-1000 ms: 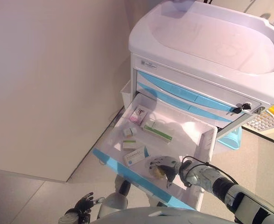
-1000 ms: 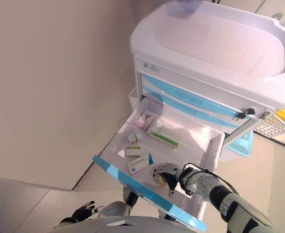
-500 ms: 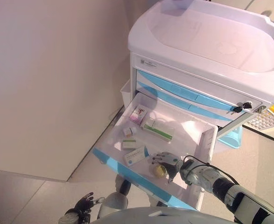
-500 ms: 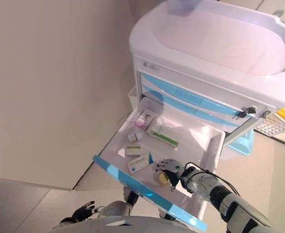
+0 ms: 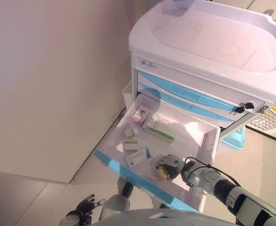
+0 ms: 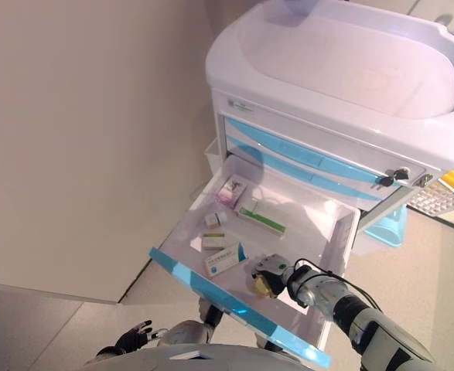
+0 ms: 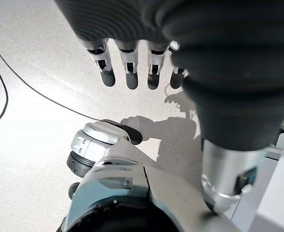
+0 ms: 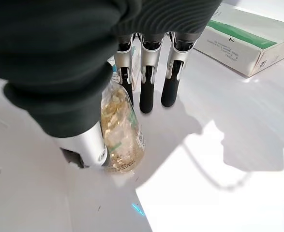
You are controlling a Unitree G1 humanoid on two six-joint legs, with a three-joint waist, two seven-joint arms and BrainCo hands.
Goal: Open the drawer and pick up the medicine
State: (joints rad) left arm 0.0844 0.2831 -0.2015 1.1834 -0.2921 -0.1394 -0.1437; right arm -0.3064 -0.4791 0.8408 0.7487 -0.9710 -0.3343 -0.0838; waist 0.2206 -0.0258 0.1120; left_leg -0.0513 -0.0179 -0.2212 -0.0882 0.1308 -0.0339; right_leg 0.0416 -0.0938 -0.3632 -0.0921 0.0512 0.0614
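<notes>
The cart's lower drawer (image 5: 128,173) stands pulled out, with a blue front. In it lies a small clear bottle of yellowish pills (image 5: 162,174), near the front on the right. My right hand (image 5: 170,163) is in the drawer right over the bottle. In the right wrist view the bottle (image 8: 120,137) lies beside the thumb, with the fingers (image 8: 146,94) nearly straight past it and not curled round it. Several medicine boxes lie further left: a green-and-white box (image 5: 159,132), a pink one (image 5: 139,114) and a blue-and-white one (image 5: 137,157). My left hand (image 5: 83,207) hangs open, low by the floor.
The white cart (image 5: 208,42) has a basin-shaped top and two shut blue-striped drawers (image 5: 185,96) above the open one, with a key (image 5: 243,108) at the right. A beige wall (image 5: 48,84) stands to the left. A pale blue bin (image 5: 234,137) hangs on the cart's right side.
My right hand has shifted slightly right and back over the bottle, and its fingers have come down beside it. The bottle now shows at the hand's near side. The left hand has not moved.
</notes>
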